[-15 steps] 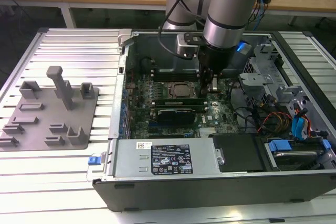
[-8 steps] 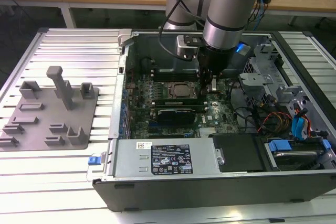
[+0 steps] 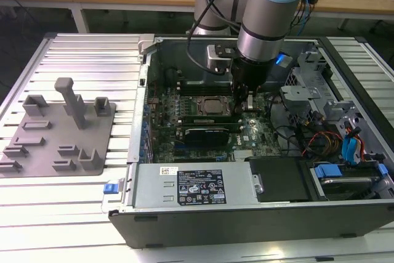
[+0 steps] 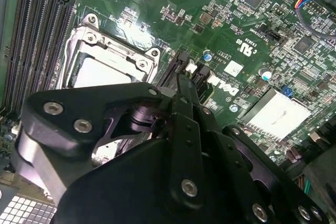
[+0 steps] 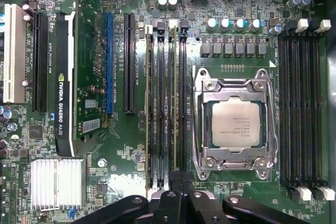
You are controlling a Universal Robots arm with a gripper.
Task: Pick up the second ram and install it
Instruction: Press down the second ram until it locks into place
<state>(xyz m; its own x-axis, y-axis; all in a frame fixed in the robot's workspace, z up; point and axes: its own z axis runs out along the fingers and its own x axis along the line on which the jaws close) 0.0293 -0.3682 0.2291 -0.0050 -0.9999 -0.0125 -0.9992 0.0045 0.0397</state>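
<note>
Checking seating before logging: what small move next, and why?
Probably a short straight press down: the gripper sits over one end of the ram, which stands edge-on in a slot beside the CPU socket.

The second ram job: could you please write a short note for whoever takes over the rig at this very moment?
Gripper: down inside the computer case, at the end of the memory slots beside the processor socket. It is shut.
Second ram: appears to stand in the slot in line with the gripper. Another stick is two slots over.
Done: apparently the pickup, with the stick now at its slot.
Left: full seating is not confirmed from these views.
</note>
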